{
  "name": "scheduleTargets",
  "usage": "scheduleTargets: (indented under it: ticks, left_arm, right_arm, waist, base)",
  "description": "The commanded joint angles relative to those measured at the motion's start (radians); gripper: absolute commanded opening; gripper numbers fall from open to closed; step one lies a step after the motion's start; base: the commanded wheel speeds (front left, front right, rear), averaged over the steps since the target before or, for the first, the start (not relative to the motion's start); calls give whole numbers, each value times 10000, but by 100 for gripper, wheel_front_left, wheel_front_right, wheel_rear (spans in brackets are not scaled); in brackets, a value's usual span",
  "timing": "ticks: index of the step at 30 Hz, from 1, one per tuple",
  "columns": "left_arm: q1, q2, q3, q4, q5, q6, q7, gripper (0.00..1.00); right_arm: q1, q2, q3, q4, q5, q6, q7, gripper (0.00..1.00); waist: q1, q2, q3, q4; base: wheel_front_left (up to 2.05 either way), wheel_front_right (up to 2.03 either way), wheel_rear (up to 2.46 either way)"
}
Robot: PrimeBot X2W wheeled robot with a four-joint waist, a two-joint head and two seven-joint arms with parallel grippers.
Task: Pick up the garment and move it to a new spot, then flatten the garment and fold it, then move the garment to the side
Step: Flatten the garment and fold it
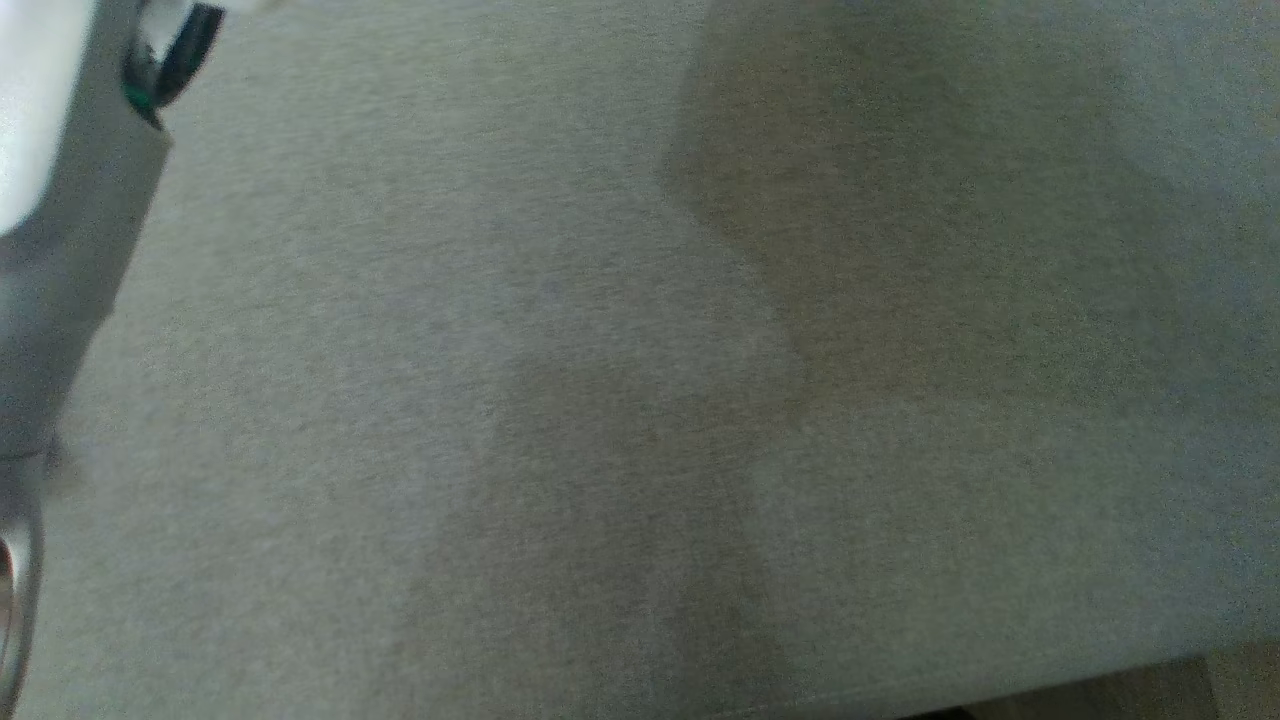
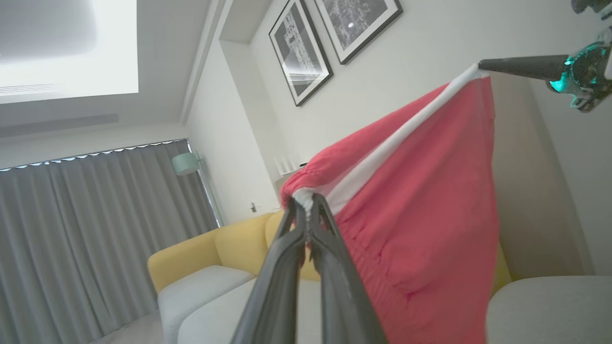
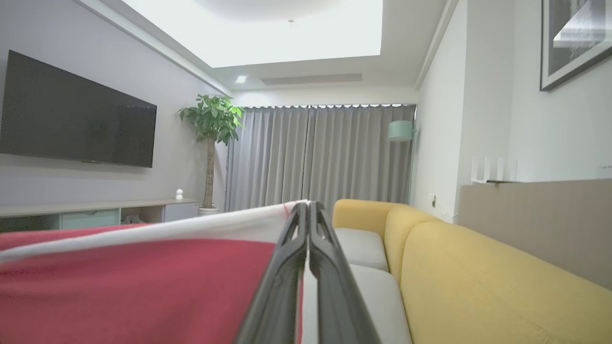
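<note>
Head view, blurred: one grey-beige fabric surface [image 1: 640,400] under soft shadows; what it belongs to cannot be told. One pale arm part [image 1: 30,100], cut off at the upper left corner.

Left wrist view: one garment [image 2: 420,200], red with a white band, hanging in the air and stretched between the two grippers, in front of the wall and above the sofa [image 2: 224,248]; its lower edge is cut off by the frame. Left gripper [image 2: 306,200]: fingers pinched together on the bunched end of the band. Two framed pictures [image 2: 300,50], prints too small to read.

Right wrist view: right gripper [image 3: 307,206], fingers pressed together on the band's other end. One television [image 3: 76,112], one potted plant [image 3: 210,124], one lamp [image 3: 400,130].
</note>
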Motion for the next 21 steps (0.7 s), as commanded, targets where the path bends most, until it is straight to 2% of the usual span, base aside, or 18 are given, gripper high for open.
scheduleTargets:
  ticks: [1, 5, 10, 13, 21]
  left_arm:
    - [-45, 409, 346, -116, 14, -48, -75, 0]
    - [1037, 430, 56, -218, -131, -88, -214, 0]
    - [3429, 224, -330, -597, -114, -104, -250, 0]
    - [5157, 56, -368, -924, 221, -37, -253, 0]
    - [9391, -190, -56, -1904, 1001, 657, -255, 0]
  right_arm:
    - [617, -229, -368, -386, -117, -7, -46, 0]
    - [2348, -478, -1043, -1458, -419, -7, -47, 0]
    - [5832, -673, -1843, -2607, -383, -7, -48, 0]
    - [8298, -318, -3032, -3024, -601, -7, -48, 0]
    - [14103, 1203, -6300, -4526, -1620, -7, -48, 0]
  waist:
    - [-1, 0, 120, -341]
    - [-1, 0, 194, -511]
    - [-1, 0, 216, -379]
    - [-1, 0, 108, -303]
    - [-1, 0, -681, -315]
  base:
    - [0, 0, 0]
    - [0, 0, 0]
    - [0, 0, 0]
    - [0, 0, 0]
    - [0, 0, 0]
